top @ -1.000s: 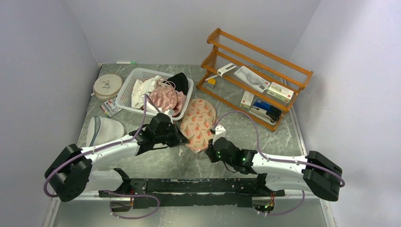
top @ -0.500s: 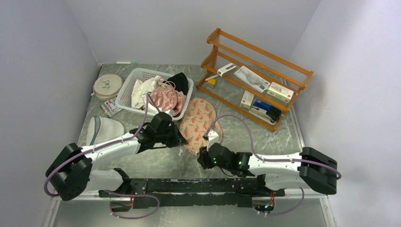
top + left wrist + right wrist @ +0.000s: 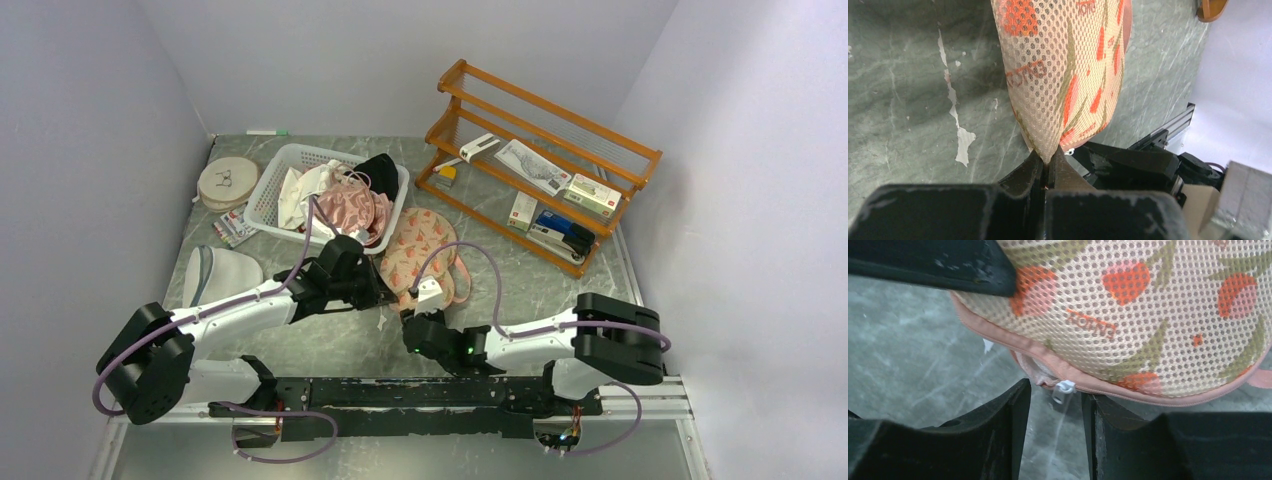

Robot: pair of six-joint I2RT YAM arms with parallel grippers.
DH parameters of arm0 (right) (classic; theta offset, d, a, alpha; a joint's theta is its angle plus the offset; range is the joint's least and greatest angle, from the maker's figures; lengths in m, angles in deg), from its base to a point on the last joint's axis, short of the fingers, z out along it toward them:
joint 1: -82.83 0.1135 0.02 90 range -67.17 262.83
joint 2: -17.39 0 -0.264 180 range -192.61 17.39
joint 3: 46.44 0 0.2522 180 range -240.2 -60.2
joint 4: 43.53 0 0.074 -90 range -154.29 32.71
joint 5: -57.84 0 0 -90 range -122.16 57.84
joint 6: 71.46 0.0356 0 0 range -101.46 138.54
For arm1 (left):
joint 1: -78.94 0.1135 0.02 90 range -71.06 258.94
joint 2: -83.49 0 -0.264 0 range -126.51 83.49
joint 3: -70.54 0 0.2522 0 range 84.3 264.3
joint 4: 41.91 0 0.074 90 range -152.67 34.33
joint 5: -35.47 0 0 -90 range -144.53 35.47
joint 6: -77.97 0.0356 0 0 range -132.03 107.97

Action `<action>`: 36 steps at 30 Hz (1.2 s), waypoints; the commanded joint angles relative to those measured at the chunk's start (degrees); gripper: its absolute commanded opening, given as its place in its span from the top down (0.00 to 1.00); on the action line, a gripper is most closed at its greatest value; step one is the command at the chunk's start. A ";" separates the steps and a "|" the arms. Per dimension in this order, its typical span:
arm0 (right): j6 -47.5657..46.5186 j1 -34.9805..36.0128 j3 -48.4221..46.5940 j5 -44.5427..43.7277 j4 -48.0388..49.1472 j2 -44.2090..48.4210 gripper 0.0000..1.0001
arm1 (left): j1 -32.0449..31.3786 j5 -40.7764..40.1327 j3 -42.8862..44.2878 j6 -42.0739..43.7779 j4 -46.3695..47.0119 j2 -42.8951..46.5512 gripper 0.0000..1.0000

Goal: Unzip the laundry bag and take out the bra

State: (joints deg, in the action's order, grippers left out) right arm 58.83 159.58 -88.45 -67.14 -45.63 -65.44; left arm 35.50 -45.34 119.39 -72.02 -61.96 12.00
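Here, a marbled, lilac-walled table [image 3: 590, 280] bears the bag [image 3: 410, 240].

Robot test cell: plain pale lilac walls [image 3: 90, 150] enclose my grey-green marbled tabletop [image 3: 585, 278]; black metal mounting rail [image 3: 360, 392] behind my right gripper [image 3: 410, 322], orange wooden rack [image 3: 556, 108] of stationery beyond it.

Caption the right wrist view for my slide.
Open right gripper brackets the white zipper pull at the pink edge of the laundry bag.
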 commanded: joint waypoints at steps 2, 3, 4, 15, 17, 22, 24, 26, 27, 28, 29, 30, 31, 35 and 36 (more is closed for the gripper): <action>4.64 1.07 -5.04 -10.37 -3.19 -3.33 0.60 | 0.29 0.20 1.33 -0.72 1.70 0.38 0.93; 5.82 1.19 -5.64 -11.39 -4.69 -3.54 0.62 | 0.36 0.23 1.30 -0.74 1.71 0.38 0.93; 6.71 1.33 -6.08 -12.09 -6.09 -3.58 0.64 | 0.33 0.15 1.17 -0.78 1.79 0.40 0.93; -0.11 1.81 -2.96 -5.78 -9.22 5.59 1.00 | 0.35 -2.53 1.55 1.68 -1.76 1.61 0.93; -4.31 0.03 -0.41 0.03 -5.08 8.72 1.00 | 0.36 -1.81 1.48 2.66 -1.23 1.41 0.93; -7.79 -7.33 6.26 16.24 6.21 13.55 1.00 | 0.32 1.47 0.27 3.34 1.83 -0.17 0.76; -7.33 -9.64 8.82 21.19 10.39 14.43 1.00 | 0.30 3.18 -1.66 2.14 4.58 0.32 0.49; -6.74 -10.60 9.99 24.23 13.49 14.83 1.00 | 0.35 4.79 -4.75 0.07 9.40 1.35 0.31; -6.37 -10.73 10.30 24.93 14.49 14.81 1.00 | 0.36 5.73 -6.43 -1.16 11.94 1.75 0.26; -5.98 -10.82 10.52 25.44 15.23 14.88 1.00 | 0.30 6.56 -7.89 -2.56 14.29 1.86 0.21; -5.48 -10.83 10.78 26.09 16.16 14.99 1.00 | 0.29 7.23 -9.36 -3.91 16.59 1.67 0.15; -4.96 -10.82 10.99 26.76 16.94 15.10 1.00 | 0.29 8.15 -10.62 -5.38 19.28 1.17 0.09; -4.37 -10.82 11.29 27.35 17.83 15.32 1.00 | 0.31 9.25 -11.89 -6.69 22.31 0.28 0.07; -2.58 -10.85 12.03 27.96 20.51 16.03 1.00 | 0.29 15.15 -15.38 -12.17 37.94 -5.04 0.07; -2.37 -10.79 11.96 28.07 20.68 15.74 1.00 | 0.24 16.26 -15.95 -13.46 41.63 -6.45 0.08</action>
State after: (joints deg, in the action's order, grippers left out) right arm 54.74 148.90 -77.19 -41.63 -30.90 -50.57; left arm 35.74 -36.29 105.34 -78.86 -39.97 9.58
